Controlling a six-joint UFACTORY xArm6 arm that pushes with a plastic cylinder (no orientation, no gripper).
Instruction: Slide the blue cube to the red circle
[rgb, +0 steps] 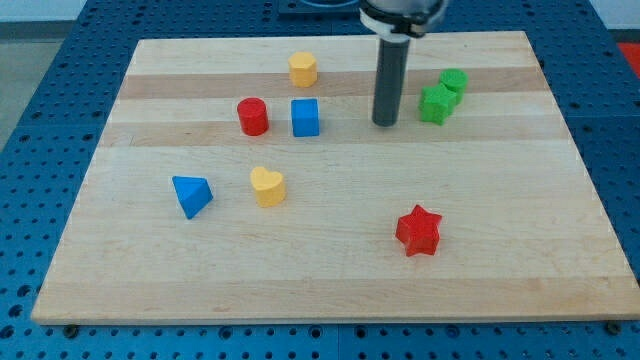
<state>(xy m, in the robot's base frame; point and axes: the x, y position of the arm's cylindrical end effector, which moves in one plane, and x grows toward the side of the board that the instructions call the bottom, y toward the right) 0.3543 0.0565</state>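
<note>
The blue cube (306, 117) sits on the wooden board at the upper middle. The red circle (253, 116), a short red cylinder, stands just to its left with a small gap between them. My tip (385, 123) rests on the board to the right of the blue cube, roughly a cube and a half's width away, at about the same height in the view. The dark rod rises from it to the view's top.
A yellow hexagon block (303, 69) lies above the blue cube. Two green blocks (442, 96) sit right of my tip. A blue triangle (192, 195), a yellow heart (267, 186) and a red star (418, 230) lie lower down. The board's edge (330, 318) runs along the bottom.
</note>
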